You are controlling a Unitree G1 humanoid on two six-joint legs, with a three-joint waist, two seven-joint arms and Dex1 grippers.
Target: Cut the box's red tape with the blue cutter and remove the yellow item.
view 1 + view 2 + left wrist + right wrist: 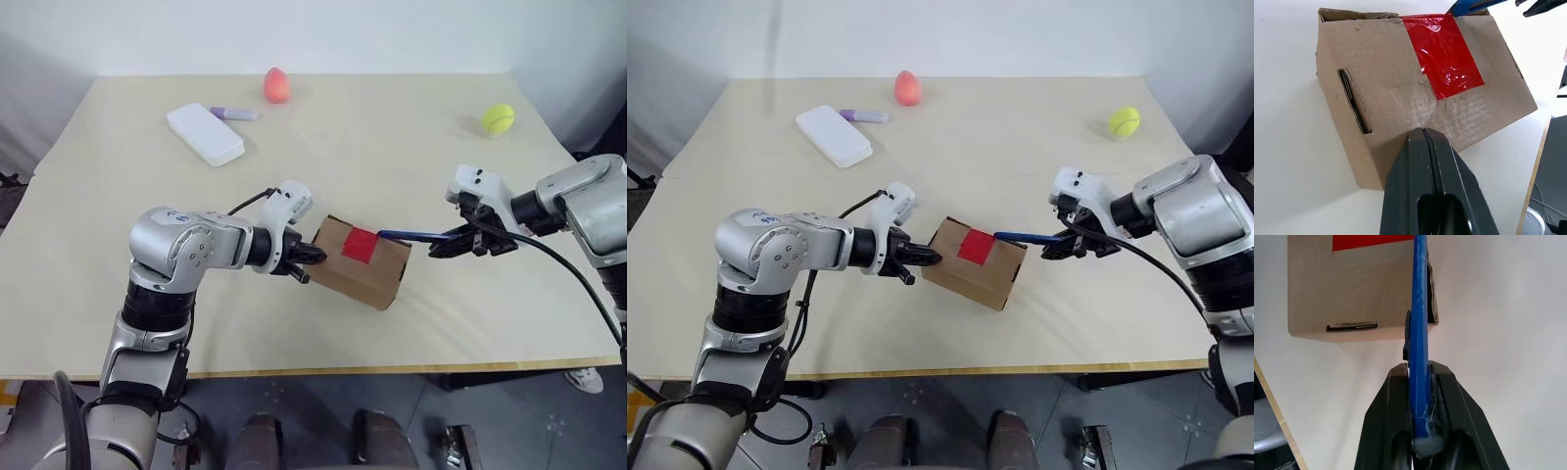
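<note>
Tabletop beyond box holds case, marker, egg, ball.

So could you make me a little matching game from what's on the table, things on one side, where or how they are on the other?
Things:
1. blue cutter
2. red tape
3. tennis ball
4. purple marker

Places or states:
A. far corner on the robot's right
B. clamped in the right gripper
C. stuck across the box top
D. beside the white case

Pairs: 1-B, 2-C, 3-A, 4-D
</note>
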